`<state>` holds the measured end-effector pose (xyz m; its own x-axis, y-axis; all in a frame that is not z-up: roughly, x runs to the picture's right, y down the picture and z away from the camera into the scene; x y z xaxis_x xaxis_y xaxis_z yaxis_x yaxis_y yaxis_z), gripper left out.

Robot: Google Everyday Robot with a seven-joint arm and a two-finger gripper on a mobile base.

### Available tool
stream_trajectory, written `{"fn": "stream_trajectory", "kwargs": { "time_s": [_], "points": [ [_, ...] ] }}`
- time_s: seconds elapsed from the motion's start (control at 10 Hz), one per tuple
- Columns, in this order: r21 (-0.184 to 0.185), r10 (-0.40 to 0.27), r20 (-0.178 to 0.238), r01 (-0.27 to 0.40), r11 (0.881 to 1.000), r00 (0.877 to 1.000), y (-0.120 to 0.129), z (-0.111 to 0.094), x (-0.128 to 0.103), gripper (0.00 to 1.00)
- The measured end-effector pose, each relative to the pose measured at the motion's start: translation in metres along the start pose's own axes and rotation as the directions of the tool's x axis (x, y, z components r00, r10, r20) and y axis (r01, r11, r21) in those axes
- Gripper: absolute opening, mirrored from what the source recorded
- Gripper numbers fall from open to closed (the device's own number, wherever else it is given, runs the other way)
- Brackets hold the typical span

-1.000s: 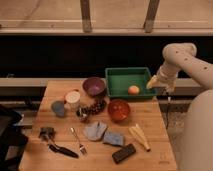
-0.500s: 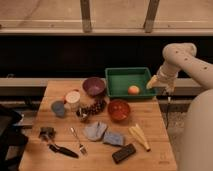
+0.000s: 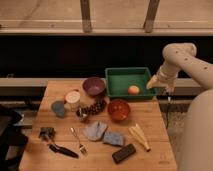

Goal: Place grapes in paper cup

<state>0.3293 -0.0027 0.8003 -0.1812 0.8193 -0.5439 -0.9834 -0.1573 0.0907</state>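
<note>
The grapes (image 3: 95,106), a small dark reddish-purple bunch, lie on the wooden table (image 3: 155,125) near its middle. The paper cup (image 3: 73,98), cream-white with a tan top, stands upright just left of them. My gripper (image 3: 168,93) hangs at the end of the white arm, off the table's right edge beside the green tray (image 3: 125,76), far right of the grapes and the cup. It holds nothing that I can see.
An orange fruit (image 3: 133,90) lies in the green tray. A purple bowl (image 3: 94,86), a red bowl (image 3: 119,109), a grey-blue cup (image 3: 58,107), a banana (image 3: 140,136), a fork (image 3: 77,140), cloths (image 3: 95,131) and a black block (image 3: 123,153) are on the table.
</note>
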Motion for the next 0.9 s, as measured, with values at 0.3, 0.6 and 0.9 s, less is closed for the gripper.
{"fn": "stream_trajectory", "kwargs": {
  "time_s": [0.3,0.6,0.9],
  "points": [
    [0.000,0.000,0.002,0.000,1.000,1.000,0.000,-0.001,0.000,0.80],
    [-0.004,-0.002,0.009,0.003,1.000,1.000,0.001,-0.002,0.000,0.80],
    [-0.022,-0.089,0.047,0.090,0.996,0.995,0.024,-0.008,-0.003,0.80]
  ]
}}
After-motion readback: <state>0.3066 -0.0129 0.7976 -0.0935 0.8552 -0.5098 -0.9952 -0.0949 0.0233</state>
